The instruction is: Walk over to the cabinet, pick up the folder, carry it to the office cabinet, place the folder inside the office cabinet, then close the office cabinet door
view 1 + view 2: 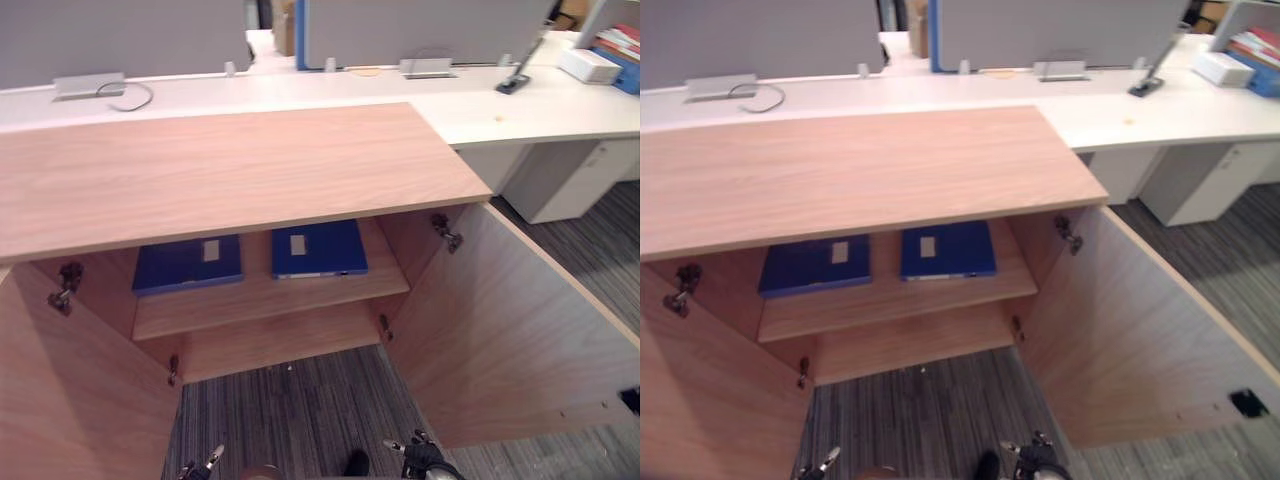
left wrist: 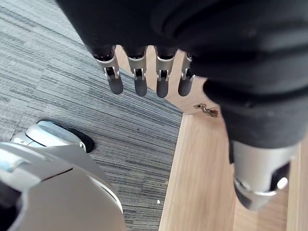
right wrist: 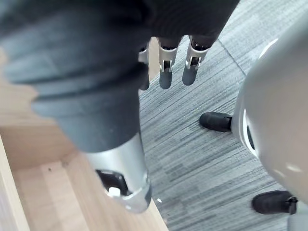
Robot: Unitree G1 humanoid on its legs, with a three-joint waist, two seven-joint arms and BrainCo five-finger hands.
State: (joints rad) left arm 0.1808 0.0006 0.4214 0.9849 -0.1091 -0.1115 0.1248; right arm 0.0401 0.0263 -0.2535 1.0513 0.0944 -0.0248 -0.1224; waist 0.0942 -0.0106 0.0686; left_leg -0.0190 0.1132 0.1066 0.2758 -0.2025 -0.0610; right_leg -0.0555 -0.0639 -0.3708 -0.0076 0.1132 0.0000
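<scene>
Cabinet with both doors standing open. The left door is at the near left. The left robot hand hangs low over the carpet, fingers straight and empty. Two blue folders lie flat on the upper shelf, side by side but apart: the left folder and the right folder. The right robot hand hangs likewise, fingers relaxed and empty. The right door stands wide. Judged step: either pickup is not yet begun or placing is done. The next move calls for a forward reach to the shelf, or else pushing both doors closed.
</scene>
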